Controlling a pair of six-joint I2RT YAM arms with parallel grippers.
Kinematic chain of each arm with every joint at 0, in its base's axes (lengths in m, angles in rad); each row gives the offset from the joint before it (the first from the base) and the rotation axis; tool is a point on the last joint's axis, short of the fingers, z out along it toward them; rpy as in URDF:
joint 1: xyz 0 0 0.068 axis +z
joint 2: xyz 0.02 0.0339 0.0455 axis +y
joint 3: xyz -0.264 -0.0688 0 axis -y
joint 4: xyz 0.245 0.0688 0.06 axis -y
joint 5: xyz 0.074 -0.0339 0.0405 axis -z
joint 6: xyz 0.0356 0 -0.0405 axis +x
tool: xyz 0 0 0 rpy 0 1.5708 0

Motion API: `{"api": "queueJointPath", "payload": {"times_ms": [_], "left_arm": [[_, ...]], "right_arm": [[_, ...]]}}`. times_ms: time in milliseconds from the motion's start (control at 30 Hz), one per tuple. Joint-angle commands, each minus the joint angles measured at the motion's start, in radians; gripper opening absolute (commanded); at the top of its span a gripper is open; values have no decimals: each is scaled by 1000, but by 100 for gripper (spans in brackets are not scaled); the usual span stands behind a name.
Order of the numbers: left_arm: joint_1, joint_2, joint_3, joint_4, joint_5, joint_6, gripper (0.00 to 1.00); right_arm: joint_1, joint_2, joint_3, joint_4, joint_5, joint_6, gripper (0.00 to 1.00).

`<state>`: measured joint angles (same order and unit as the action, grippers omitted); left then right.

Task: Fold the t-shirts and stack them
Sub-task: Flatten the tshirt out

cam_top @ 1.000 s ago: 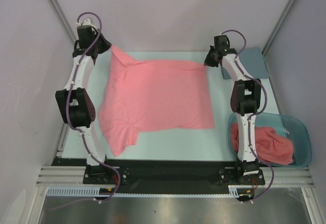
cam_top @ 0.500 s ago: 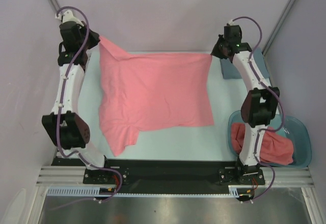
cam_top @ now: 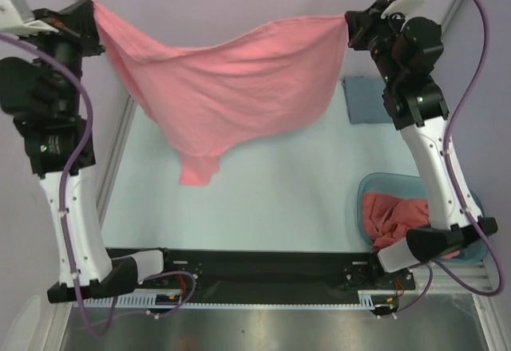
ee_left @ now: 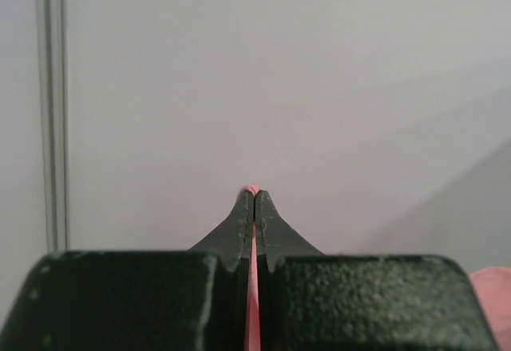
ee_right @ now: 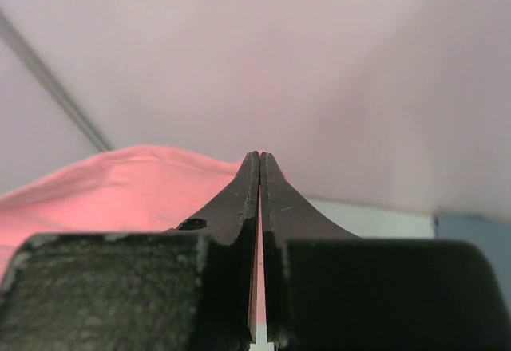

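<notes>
A salmon-pink t-shirt (cam_top: 231, 84) hangs in the air above the table, stretched between both arms and sagging in the middle, one sleeve dangling at its lower edge. My left gripper (cam_top: 94, 6) is shut on its left top corner; a thin pink strip (ee_left: 253, 287) shows between the closed fingers. On the right top corner my right gripper (cam_top: 348, 22) is shut, and pink fabric (ee_right: 120, 187) spreads to the left of its fingers. More pink t-shirts (cam_top: 395, 215) lie crumpled in the teal tub (cam_top: 479, 207) at the right front.
A grey-blue cloth (cam_top: 366, 100) lies at the back right of the pale table (cam_top: 271, 199), partly behind the right arm. Walls and frame posts close in the left, back and right sides.
Both arms have risen high and lifted the t-shirt off the table, where it lay spread flat. It now hangs between the two grippers.
</notes>
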<state>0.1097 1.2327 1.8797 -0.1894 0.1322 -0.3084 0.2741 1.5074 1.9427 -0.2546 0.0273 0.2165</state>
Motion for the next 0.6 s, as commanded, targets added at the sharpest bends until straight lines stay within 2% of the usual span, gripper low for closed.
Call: {"api": "queueJointPath", "payload": {"times_ms": [0,33,133,167,233,267,300,400,567], "left_arm": [[12,-59,105,-5,-35,78,0],[12,-70,123,-11,-55,83,0],[12,-99,240,-86,-234,111,0],[12,-113,254,-100,-366,115,0],[12,-201,205,-58,-439,132,0],[12,-243,155,41,-456,137,0],[12,-327,47,97,-465,132,0],[12,-381,-49,185,-419,127,0],[12,-297,-142,229,-287,69,0]], "right_arm": [[98,-108,-36,159,51,-179,0],[146,-128,-44,187,66,-196,0],[209,-205,-77,225,102,-236,0],[229,-226,-91,245,109,-246,0],[266,-265,-113,291,154,-282,0],[302,-274,-114,301,172,-296,0],[318,-288,-116,304,206,-330,0],[373,-321,-172,353,270,-362,0],[382,-310,-290,448,413,-419,0]]}}
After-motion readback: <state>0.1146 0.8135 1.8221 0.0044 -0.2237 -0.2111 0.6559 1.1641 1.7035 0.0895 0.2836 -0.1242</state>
